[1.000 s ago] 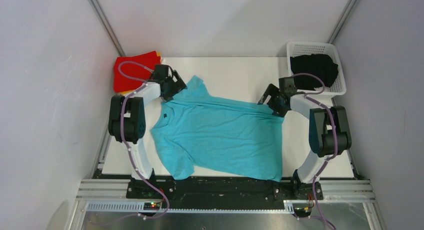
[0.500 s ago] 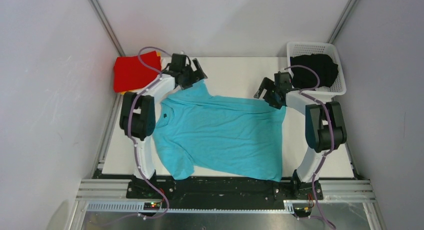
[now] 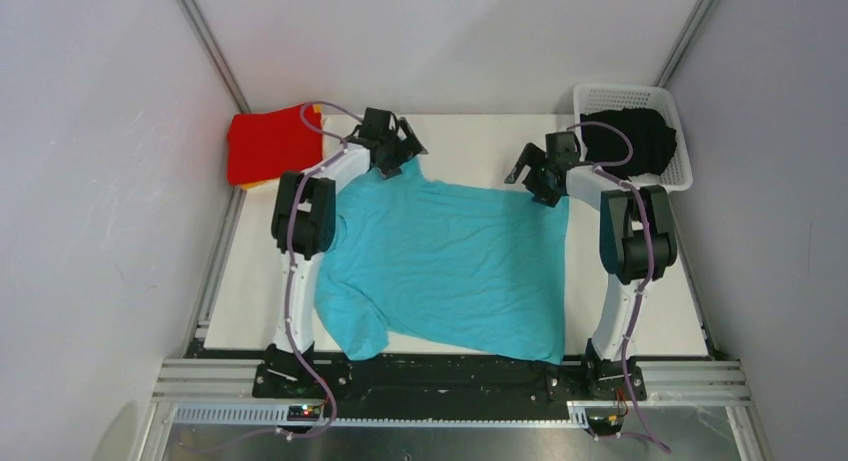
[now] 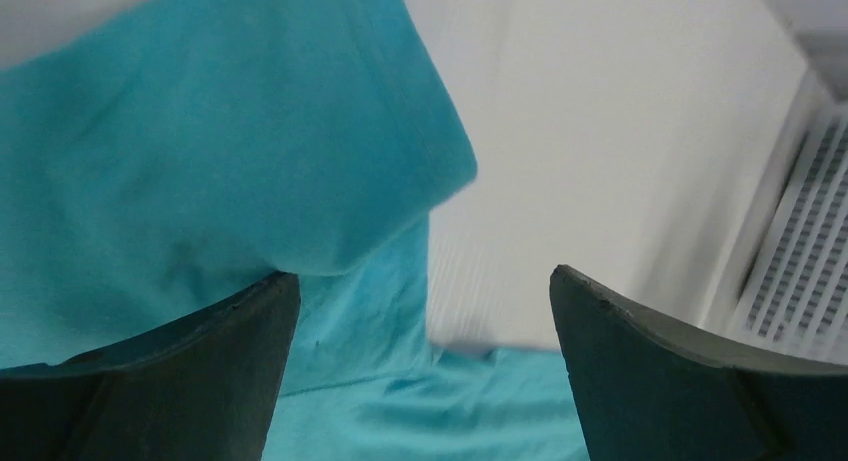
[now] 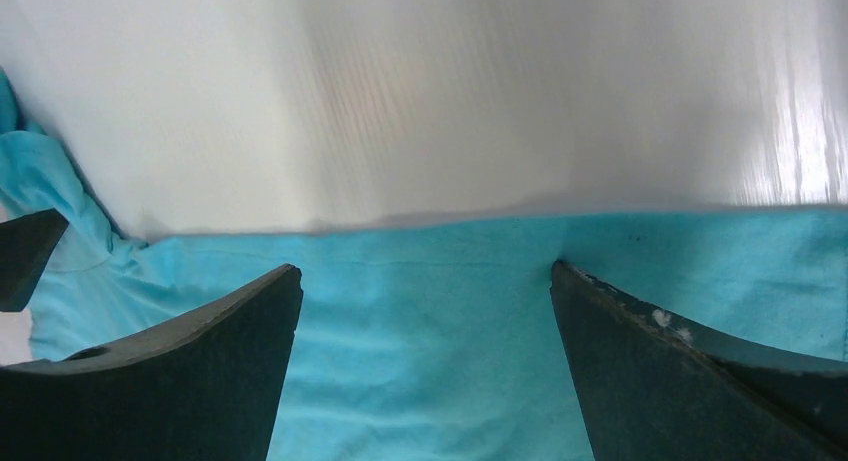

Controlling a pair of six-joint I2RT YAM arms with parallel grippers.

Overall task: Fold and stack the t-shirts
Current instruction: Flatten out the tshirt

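A turquoise t-shirt (image 3: 440,261) lies spread flat on the white table, its collar to the left. My left gripper (image 3: 398,153) hovers open over its far-left sleeve (image 4: 200,131), with nothing between the fingers (image 4: 190,381). My right gripper (image 3: 532,178) stands open over the shirt's far-right hem (image 5: 430,331), both fingertips (image 5: 640,361) above the cloth just inside the edge. A folded red t-shirt (image 3: 265,141) lies at the far-left corner on an orange one (image 3: 316,110). A black t-shirt (image 3: 630,136) fills the basket.
The white lattice basket (image 3: 682,173) stands at the far-right corner; its wall (image 4: 800,251) also shows at the right of the left wrist view. Bare white table (image 3: 470,146) lies between the two grippers. Enclosure walls stand close on both sides.
Both grippers have moved toward the far edge, the left one also rightward from the collar to the sleeve. The turquoise shirt's far edge now lies straighter and farther back.
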